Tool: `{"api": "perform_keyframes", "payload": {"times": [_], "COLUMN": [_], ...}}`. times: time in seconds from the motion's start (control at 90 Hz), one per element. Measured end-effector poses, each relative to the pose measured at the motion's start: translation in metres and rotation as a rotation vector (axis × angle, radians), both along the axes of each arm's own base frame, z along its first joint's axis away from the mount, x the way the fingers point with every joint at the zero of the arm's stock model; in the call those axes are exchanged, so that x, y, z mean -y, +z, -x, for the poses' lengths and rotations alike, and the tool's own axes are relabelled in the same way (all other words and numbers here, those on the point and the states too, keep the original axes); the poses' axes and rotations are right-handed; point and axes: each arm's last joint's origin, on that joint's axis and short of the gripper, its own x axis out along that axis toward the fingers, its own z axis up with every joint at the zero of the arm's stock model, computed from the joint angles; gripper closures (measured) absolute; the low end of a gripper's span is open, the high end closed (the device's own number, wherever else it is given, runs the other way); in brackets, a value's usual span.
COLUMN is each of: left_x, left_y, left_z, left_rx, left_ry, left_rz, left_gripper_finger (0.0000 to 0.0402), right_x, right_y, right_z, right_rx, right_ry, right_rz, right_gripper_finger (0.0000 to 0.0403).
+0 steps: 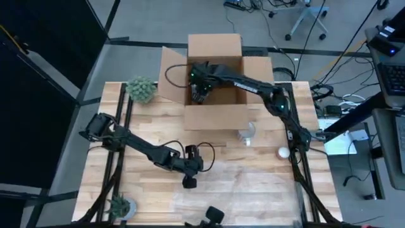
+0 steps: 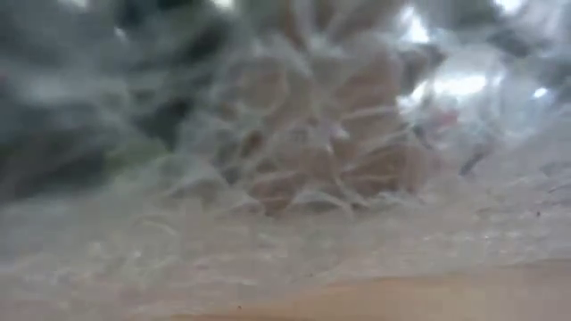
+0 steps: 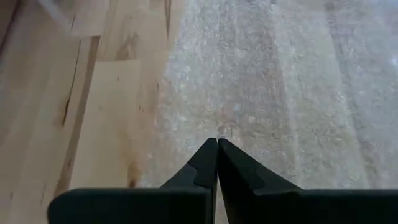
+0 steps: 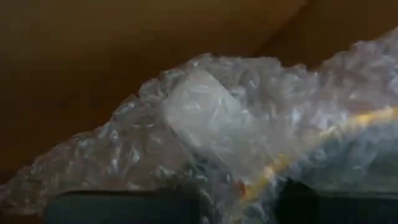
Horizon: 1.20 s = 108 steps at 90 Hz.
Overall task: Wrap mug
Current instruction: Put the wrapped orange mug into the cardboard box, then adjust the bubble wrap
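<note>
A bundle of clear bubble wrap (image 4: 236,124) lies inside the open cardboard box (image 1: 215,45) at the table's far side. A yellow streak and something dark show through it, but the mug itself is hidden. My right gripper (image 1: 200,88) reaches down into the box and is shut on this bundle. A flat bubble-wrap sheet (image 3: 267,81) lies spread on the wooden table near its front edge. My left gripper (image 1: 188,181) is shut, its tips (image 3: 216,144) at the sheet's left part. My right gripper (image 4: 239,199) has the bundle's near side (image 4: 249,177) between its two fingers, several crumpled layers of wrap. It comes from above, slanting into the box. The bundle rests on the box floor. My left gripper's shut tips point down at the sheet; I cannot tell whether they touch it.
The box's flaps (image 1: 169,71) stand open around my right arm. A small clear object (image 1: 247,134) and a white ball (image 1: 283,152) lie right of centre. Green plants stand at the far left (image 1: 141,89) and near left (image 1: 120,206). Bubble wrap (image 2: 285,178) fills the low view.
</note>
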Motion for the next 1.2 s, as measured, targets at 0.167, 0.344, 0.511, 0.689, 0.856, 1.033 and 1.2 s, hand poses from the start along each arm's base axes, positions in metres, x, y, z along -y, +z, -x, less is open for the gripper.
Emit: {"api": "perform_keyframes", "payload": {"times": [0.167, 0.344, 0.511, 0.689, 0.856, 1.033, 1.2], "left_x": [0.0, 0.0, 0.0, 0.001, 0.0, 0.001, 0.001], "left_y": [0.0, 0.0, 0.001, 0.001, 0.001, 0.001, 0.001], "left_z": [0.0, 0.0, 0.0, 0.0, 0.0, 0.0, 0.0], "left_rx": [0.001, 0.001, 0.002, -0.001, -0.001, -0.002, -0.003], "left_ry": [-0.015, -0.015, -0.016, -0.023, -0.027, -0.027, -0.024], "left_rz": [-0.012, -0.012, -0.012, -0.003, -0.004, -0.004, -0.001], "left_gripper_finger": [0.0402, 0.0402, 0.0402, 0.0402, 0.0402, 0.0402, 0.0402], "right_x": [0.003, 0.005, 0.006, -0.004, -0.011, -0.025, -0.071], "right_y": [-0.019, -0.029, -0.012, 0.038, 0.084, 0.126, 0.16], "right_z": [-0.008, -0.011, 0.0, 0.019, 0.038, 0.064, 0.089], "right_rx": [-0.003, 0.001, 0.02, 0.102, 0.204, 0.281, 0.284], "right_ry": [-0.048, -0.08, -0.069, -0.057, -0.067, -0.051, 0.029], "right_rz": [-0.031, -0.063, -0.158, -0.106, -0.005, 0.035, 0.023], "right_gripper_finger": [0.034, 0.0302, 0.0241, 0.0182, 0.016, 0.0163, 0.0167]}}
